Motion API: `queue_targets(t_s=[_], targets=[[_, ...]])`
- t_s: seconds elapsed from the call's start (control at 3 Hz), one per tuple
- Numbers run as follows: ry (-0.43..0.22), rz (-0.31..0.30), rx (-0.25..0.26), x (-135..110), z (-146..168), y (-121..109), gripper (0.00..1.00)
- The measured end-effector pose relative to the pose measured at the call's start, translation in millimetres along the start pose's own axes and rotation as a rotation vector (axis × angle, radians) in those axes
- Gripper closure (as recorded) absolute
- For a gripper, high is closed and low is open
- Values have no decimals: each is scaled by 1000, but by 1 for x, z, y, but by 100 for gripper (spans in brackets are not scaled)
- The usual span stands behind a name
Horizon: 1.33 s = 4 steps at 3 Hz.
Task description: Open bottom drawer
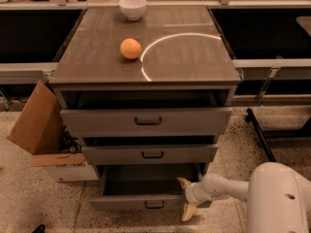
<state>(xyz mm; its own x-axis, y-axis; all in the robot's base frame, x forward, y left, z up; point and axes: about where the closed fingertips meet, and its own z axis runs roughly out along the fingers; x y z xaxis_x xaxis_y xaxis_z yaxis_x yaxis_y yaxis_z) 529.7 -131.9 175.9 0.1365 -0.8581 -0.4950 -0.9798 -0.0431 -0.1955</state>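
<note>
The bottom drawer (121,204) is the lowest, narrowest grey drawer of the cabinet. It stands pulled out, with its dark inside showing, and has a small dark bar handle (154,205). My gripper (186,197) is at the right end of this drawer's front panel. Its two pale fingers (183,182) are spread, one above the panel's edge and one below it. The white arm reaches in from the lower right.
The middle drawer (116,155) and top drawer (97,122) also stand partly out. An orange (130,48) and a white bowl (132,7) sit on the cabinet top. An open cardboard box (36,125) stands left of the cabinet. A dark frame leg (260,132) crosses the floor at the right.
</note>
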Motion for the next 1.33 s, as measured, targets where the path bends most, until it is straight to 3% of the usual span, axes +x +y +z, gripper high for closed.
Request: queue_targets(t_s=[0.67,1.33], targets=[[-4,28,-89,6,11,26,0],[26,79,-120,16,6,56,42]])
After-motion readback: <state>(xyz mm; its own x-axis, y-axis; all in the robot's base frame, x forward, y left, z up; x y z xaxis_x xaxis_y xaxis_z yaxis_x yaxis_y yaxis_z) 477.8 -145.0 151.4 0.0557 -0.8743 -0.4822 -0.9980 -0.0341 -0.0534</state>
